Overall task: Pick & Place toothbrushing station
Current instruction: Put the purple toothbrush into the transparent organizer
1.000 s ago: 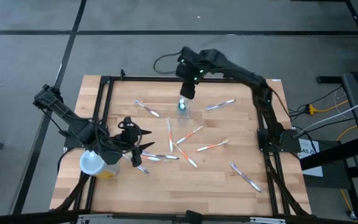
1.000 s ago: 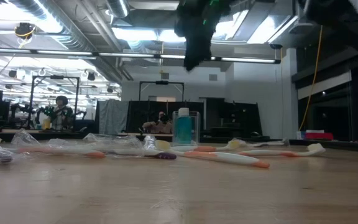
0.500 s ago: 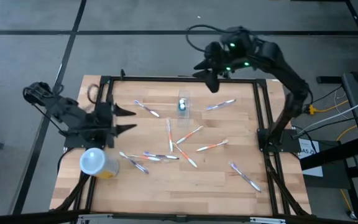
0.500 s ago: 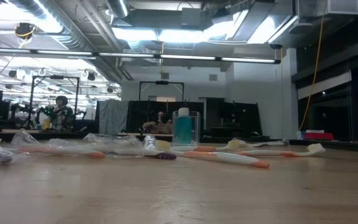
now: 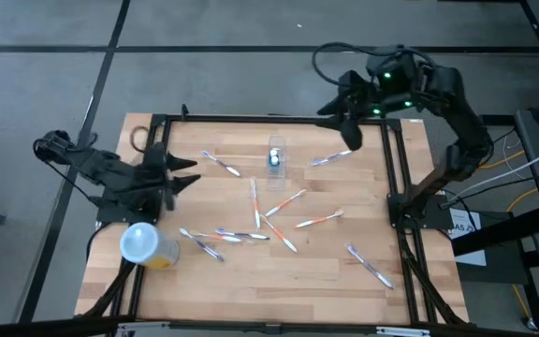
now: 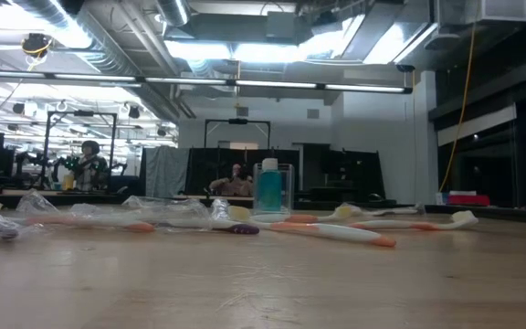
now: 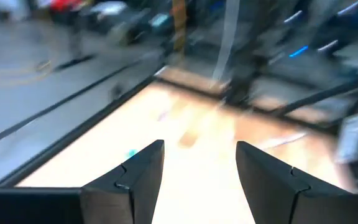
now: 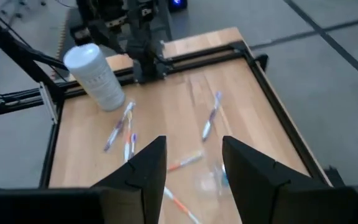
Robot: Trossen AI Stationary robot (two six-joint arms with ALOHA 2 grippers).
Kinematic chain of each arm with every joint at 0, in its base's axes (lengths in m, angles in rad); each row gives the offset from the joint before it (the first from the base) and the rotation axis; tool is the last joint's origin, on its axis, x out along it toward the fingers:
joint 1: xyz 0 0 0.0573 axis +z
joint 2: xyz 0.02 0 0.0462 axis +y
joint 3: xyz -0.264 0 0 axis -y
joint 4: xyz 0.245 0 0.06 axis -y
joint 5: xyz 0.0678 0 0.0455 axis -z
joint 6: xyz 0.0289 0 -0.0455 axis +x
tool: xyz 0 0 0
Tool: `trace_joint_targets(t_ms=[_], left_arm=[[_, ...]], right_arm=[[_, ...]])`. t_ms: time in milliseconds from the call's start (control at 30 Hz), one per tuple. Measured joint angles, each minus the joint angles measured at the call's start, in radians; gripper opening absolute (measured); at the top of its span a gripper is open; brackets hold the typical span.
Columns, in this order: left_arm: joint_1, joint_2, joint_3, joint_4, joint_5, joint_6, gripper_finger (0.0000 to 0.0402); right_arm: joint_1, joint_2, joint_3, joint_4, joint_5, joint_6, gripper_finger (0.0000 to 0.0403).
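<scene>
Looks like both arms backing off: station point(image 5: 275, 156) sits untouched, far-centre of desk point(image 5: 344, 281). Both pincers apart, empty: right pincer point(image 5: 348, 142) nearest, left pincer point(image 5: 191, 171) at left edge. Next: right moves further from station, I'd guess.

Left gripper point(image 5: 187, 171) and right gripper point(image 5: 337, 115) both raised at table edges, jaws apart, empty.

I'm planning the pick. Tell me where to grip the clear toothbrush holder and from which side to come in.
Probably grip the clear holder across its see-through side walls, below the rim, coming straight down from above. It stands upright and apart from the scattered toothbrushes, with something blue inside it, so closing around the outside looks safer. The right gripper is nearer and open; the left gripper is drawing back at the table's left edge.
</scene>
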Motion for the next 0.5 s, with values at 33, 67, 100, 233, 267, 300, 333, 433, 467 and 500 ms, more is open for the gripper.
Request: trace_joint_targets(t_ms=[33, 67, 100, 233, 267, 300, 333, 433, 467, 500], left_arm=[[0.014, 0.023, 0.0, -0.054, -0.013, -0.033, 0.0196], [0.03, 0.047, 0.0, -0.103, -0.016, -0.067, 0.0196], [0.049, 0.074, 0.0, -0.142, -0.016, -0.108, 0.0196], [0.168, 0.163, 0.0, -0.23, -0.024, -0.406, 0.0196], [0.203, 0.178, 0.0, -0.23, -0.025, -0.493, 0.0196], [0.237, 0.192, 0.0, -0.229, -0.025, -0.566, 0.0196], [0.269, 0.206, 0.0, -0.229, -0.025, -0.64, 0.0196], [0.373, 0.238, 0.0, -0.255, -0.013, -0.838, 0.0196], [0.408, 0.25, 0.0, -0.267, -0.005, -0.872, 0.0196], [0.441, 0.262, 0.0, -0.279, 0.004, -0.9, 0.0196]], right_arm=[[0.002, -0.012, 0.0, -0.021, 0.017, 0.011, 0.016], [0.009, -0.024, 0.0, -0.043, 0.036, 0.025, 0.016], [0.019, -0.034, 0.0, -0.061, 0.056, 0.041, 0.016], [0.063, -0.076, -0.001, -0.115, 0.178, 0.105, 0.016], [0.076, -0.088, -0.001, -0.128, 0.21, 0.123, 0.016], [0.088, -0.1, -0.001, -0.141, 0.243, 0.136, 0.016], [0.1, -0.111, -0.001, -0.148, 0.272, 0.152, 0.016], [0.139, -0.136, -0.001, -0.153, 0.342, 0.197, 0.016], [0.152, -0.143, -0.001, -0.153, 0.362, 0.21, 0.016], [0.165, -0.149, -0.001, -0.158, 0.386, 0.225, 0.016]])
